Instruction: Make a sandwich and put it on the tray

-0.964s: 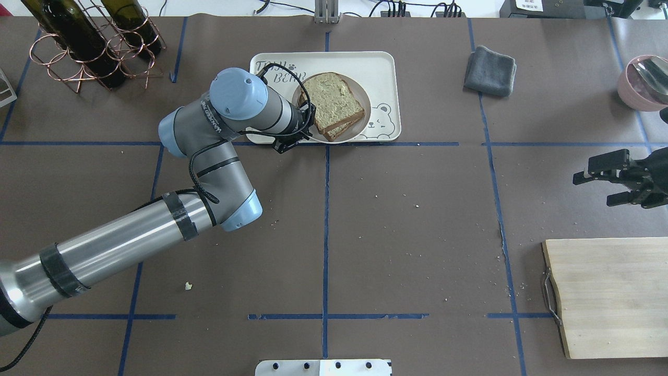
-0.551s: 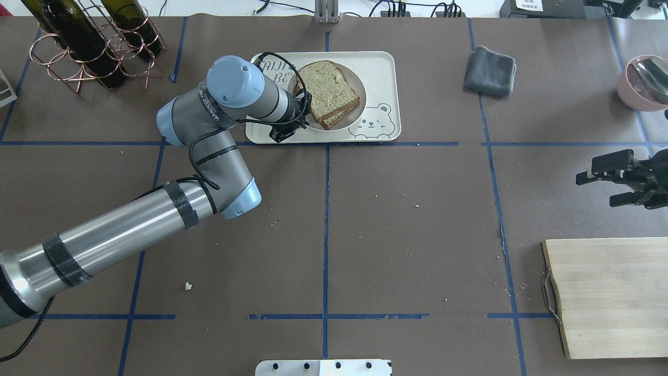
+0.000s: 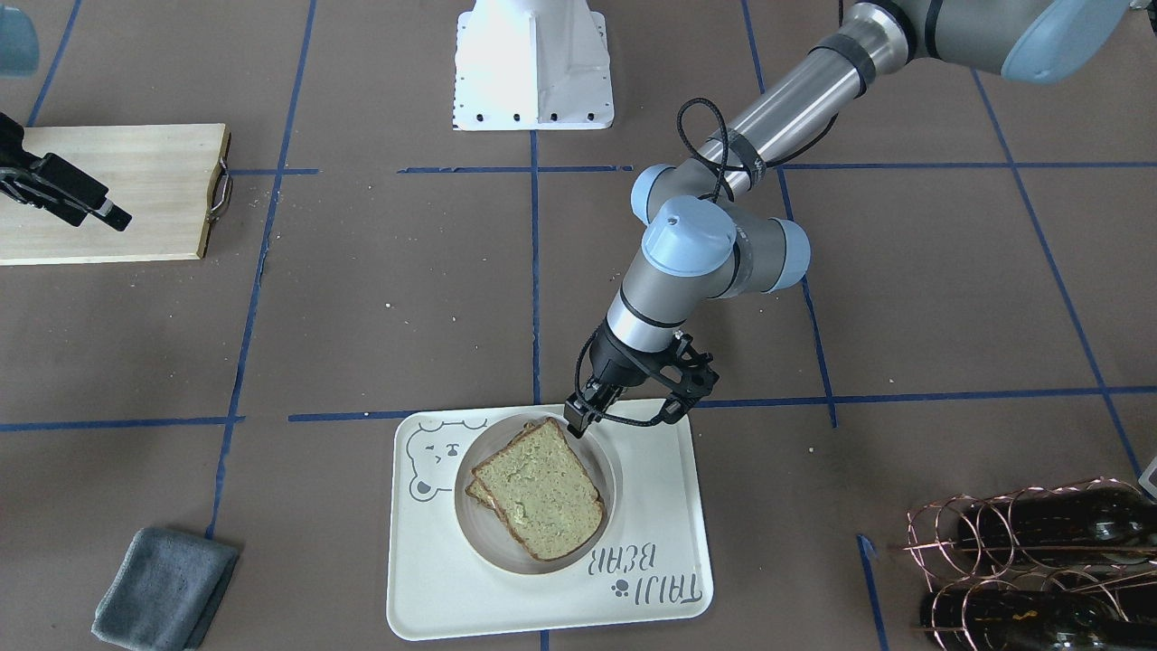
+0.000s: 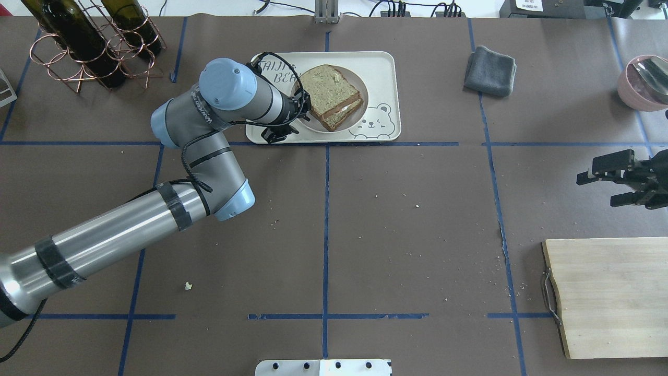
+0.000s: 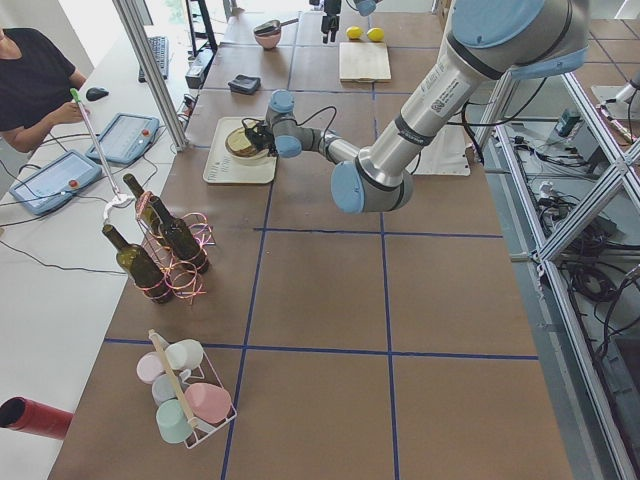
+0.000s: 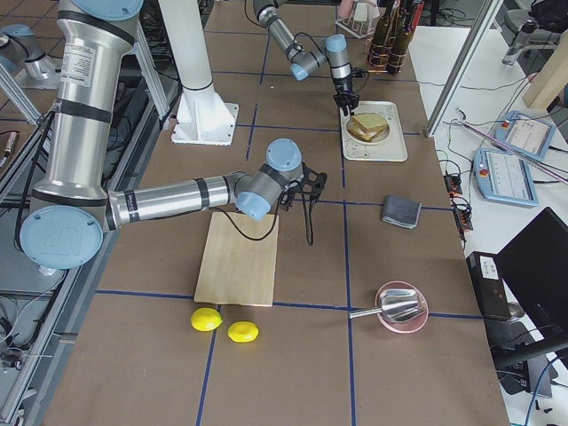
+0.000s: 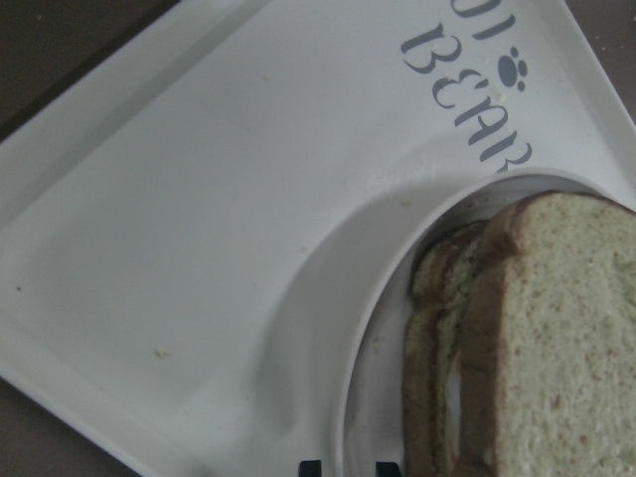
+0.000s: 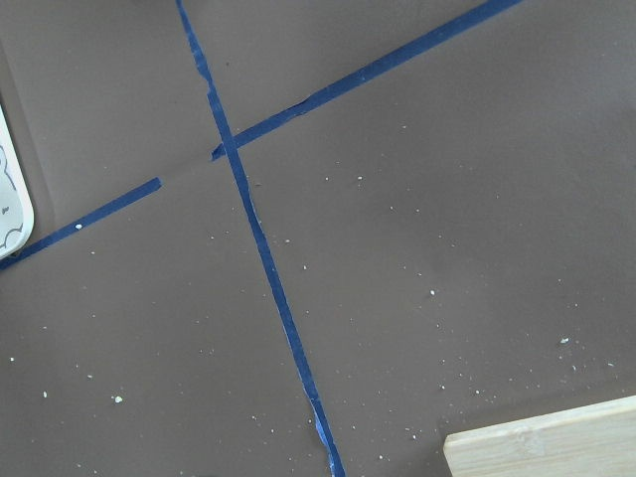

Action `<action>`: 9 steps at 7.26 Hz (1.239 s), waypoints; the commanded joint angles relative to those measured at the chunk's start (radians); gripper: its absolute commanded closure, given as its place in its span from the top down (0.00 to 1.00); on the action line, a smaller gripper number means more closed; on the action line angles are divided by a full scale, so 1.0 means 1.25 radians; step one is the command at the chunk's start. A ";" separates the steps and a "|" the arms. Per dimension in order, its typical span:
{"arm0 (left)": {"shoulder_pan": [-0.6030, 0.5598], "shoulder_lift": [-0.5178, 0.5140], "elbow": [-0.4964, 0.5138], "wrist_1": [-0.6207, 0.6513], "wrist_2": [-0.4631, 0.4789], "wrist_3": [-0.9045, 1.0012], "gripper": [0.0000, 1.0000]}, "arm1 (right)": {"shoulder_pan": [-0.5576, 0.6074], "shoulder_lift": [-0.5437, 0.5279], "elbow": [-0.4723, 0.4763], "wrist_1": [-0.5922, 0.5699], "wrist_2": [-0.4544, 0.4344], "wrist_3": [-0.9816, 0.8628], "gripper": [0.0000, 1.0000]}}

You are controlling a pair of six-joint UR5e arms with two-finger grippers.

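Note:
The sandwich (image 4: 329, 89), two greenish-beige slices with dark crust, lies on the round off-white plate (image 4: 312, 123) inside the cream tray (image 4: 377, 65) at the table's far middle. A pale layer shows between the slices; no yolk shows. My left gripper (image 4: 304, 110) is at the plate's near-left rim. In the left wrist view its fingertips (image 7: 310, 465) stand a little apart on either side of the rim, as it opens to release the plate. The front view shows the gripper (image 3: 578, 419), sandwich (image 3: 538, 497), plate (image 3: 493, 542) and tray (image 3: 651, 470). My right gripper (image 4: 595, 187) is open and empty at the right edge.
Wine bottles in a copper rack (image 4: 88, 44) stand left of the tray. A grey cloth (image 4: 490, 70) lies right of it. A pink bowl with a metal scoop (image 4: 644, 83) is at the far right. A wooden cutting board (image 4: 610, 297) lies near right, with two lemons (image 6: 206, 319) beyond it.
My left gripper has carried the plate and sandwich a little farther onto the tray, and the arm has shifted left. The right gripper has stayed still at the right edge.

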 commanded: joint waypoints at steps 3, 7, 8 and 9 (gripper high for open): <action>-0.033 0.388 -0.403 0.005 -0.132 0.369 0.46 | 0.116 -0.024 -0.062 -0.017 0.013 -0.168 1.00; -0.318 0.685 -0.522 0.032 -0.310 1.052 0.46 | 0.286 0.009 -0.087 -0.357 0.013 -0.660 1.00; -0.420 0.692 -0.533 0.150 -0.328 1.240 0.46 | 0.323 0.053 -0.080 -0.497 0.013 -0.778 1.00; -0.545 0.681 -0.528 0.341 -0.341 1.463 0.46 | 0.343 0.092 -0.080 -0.629 0.012 -0.919 1.00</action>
